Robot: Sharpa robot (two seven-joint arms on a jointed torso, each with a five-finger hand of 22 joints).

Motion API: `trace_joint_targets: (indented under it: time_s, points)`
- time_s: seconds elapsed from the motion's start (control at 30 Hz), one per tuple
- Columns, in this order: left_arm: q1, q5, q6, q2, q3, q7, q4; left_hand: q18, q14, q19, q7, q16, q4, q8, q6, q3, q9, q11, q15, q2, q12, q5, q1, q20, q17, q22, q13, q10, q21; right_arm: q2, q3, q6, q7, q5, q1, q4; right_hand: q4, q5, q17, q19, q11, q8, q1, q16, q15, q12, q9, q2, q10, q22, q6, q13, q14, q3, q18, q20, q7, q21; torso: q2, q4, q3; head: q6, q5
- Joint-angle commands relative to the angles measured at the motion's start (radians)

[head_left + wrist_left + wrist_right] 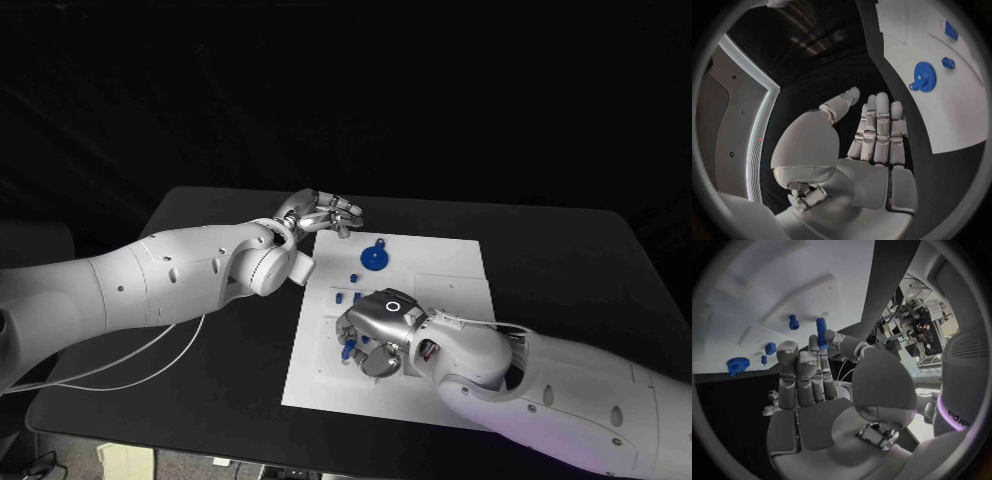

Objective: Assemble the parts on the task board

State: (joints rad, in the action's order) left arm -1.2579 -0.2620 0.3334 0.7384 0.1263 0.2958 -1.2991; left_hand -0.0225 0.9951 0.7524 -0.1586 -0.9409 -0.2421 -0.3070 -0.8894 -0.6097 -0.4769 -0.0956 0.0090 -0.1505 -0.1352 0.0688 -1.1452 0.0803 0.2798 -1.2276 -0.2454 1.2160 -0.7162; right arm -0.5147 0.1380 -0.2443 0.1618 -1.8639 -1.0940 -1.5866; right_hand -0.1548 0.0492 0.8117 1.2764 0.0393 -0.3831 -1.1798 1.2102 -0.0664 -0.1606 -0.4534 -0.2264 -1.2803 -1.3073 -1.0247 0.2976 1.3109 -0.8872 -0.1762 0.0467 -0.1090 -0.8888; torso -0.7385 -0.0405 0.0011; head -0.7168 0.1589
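My right hand (378, 335) lies over the near part of the board (447, 275), palm down toward it. In the right wrist view my right hand (807, 385) pinches a blue peg (821, 333) between thumb and fingertip, the peg standing up past the fingertips; the other fingers (787, 371) lie straight and close together. In the head view a bit of blue shows at those fingertips, just over the board.

My left hand (320, 213) hangs over the black counter (577, 260), just off the board's far corner on my left side. Its fingers (879, 127) are stretched out side by side, the thumb set apart, and it holds nothing.

The board is a white plate in the middle of the counter. A blue gear (374, 260) lies on the board's far part, near my left hand and apart from it; the left wrist view shows the gear (924, 76) flat on the white surface with a small blue piece (947, 62) just beside it. Between the gear and my right hand a few small blue parts (340, 296) stand on the board. The right wrist view shows the gear (737, 364) at the board's edge, and two of those parts (769, 348) between it and the peg, plus a short blue stud (793, 322) standing farther in on the board.
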Motion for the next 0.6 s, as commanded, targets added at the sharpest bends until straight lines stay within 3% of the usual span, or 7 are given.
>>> trace_joint_targets:
  time_s: [0.03,0.6]
  points:
    - [-0.002,0.005,-0.012,-0.001,-0.001,0.009,-0.002,-0.002,0.003,-0.003,0.000,0.003,0.001,-0.002,0.005,0.004,0.000,-0.004,0.006,0.000,0.005,-0.006,0.007,0.003,0.002,-0.001,-0.001,-0.005,0.005,-0.002,0.003,0.033,-0.002,-0.019,0.001,-0.001,-0.003,0.000,-0.002,0.002,-0.009,-0.005,-0.003,-0.002,-0.015,-0.007,-0.001,0.008,-0.043,-0.019,-0.007,0.001,-0.011,-0.006,-0.086,0.008,0.002,-0.003,0.000,0.0002,0.0005,-0.002,0.002]
    - [-0.002,0.005,-0.012,-0.001,-0.001,0.008,-0.001,-0.003,0.003,-0.003,0.000,0.004,0.002,-0.002,0.006,0.005,0.000,-0.004,0.006,0.000,0.005,-0.006,0.006,0.003,0.003,-0.002,-0.001,-0.005,0.006,-0.003,0.008,0.036,-0.002,-0.019,0.001,-0.001,-0.007,0.000,-0.002,0.001,-0.009,-0.005,-0.001,-0.002,-0.015,-0.007,-0.002,0.011,-0.043,-0.019,-0.007,0.003,-0.011,-0.005,-0.086,0.008,0.002,-0.003,0.000,0.0008,-0.0007,-0.004,0.003]
